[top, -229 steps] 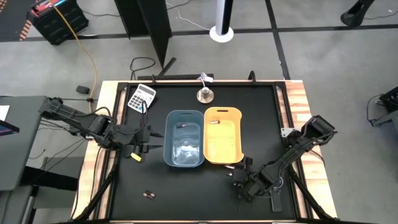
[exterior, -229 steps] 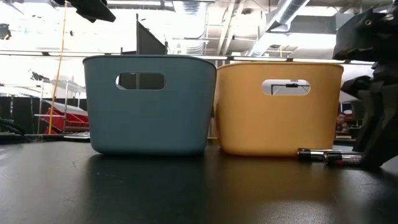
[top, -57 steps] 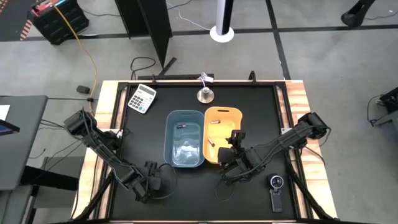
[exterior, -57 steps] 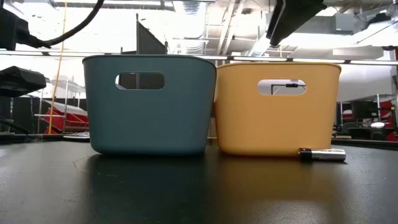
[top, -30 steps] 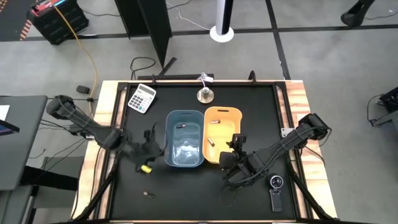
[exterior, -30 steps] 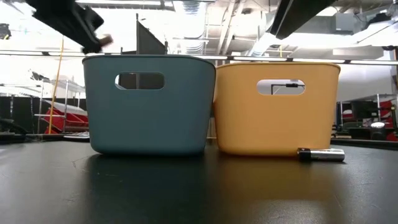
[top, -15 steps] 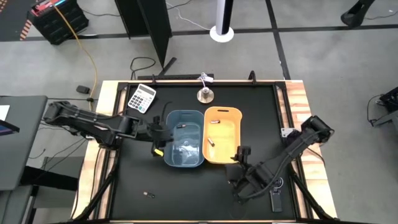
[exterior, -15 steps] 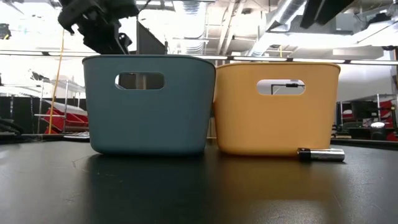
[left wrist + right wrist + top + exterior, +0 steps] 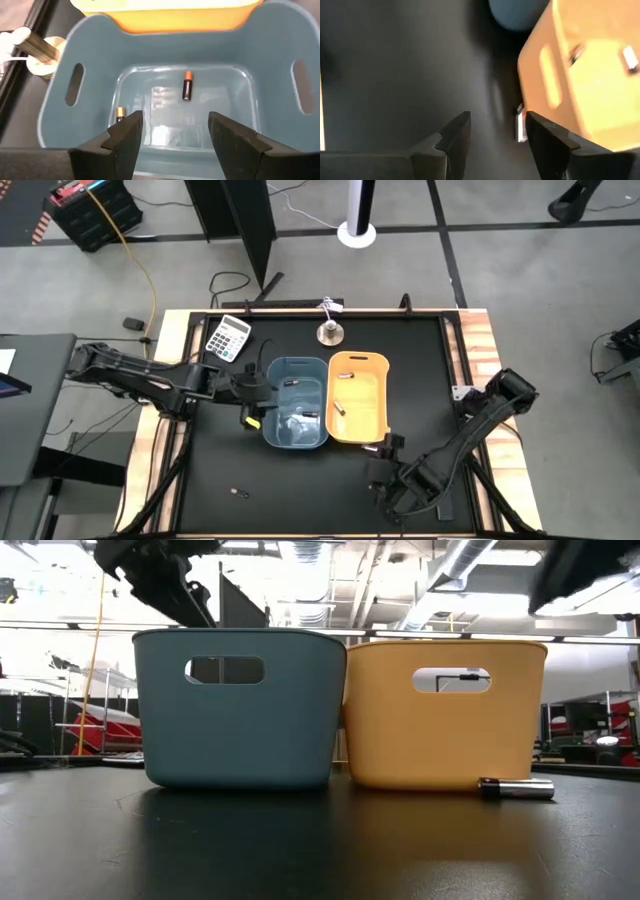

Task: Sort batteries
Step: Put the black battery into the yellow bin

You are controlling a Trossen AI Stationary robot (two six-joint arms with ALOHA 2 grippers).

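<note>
While left gripper [image 9: 172,132] stays over the blue bin [image 9: 272,420], jaws apart, right gripper [image 9: 495,132] dropped lower, jaws apart.

Two dark, jointed arms

Both arms are black, built of slim linked segments. The left tool [image 9: 172,137] and right tool [image 9: 495,131] each end in two broad, angular dark fingers; a yellow mark shows beside the left wrist.

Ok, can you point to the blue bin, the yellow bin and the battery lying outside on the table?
blue bin [image 9: 240,730]: low view, front wall.
yellow bin [image 9: 440,735]: low view, front wall.
battery [image 9: 517,789]: low view, middle of its body, on the table.
</note>
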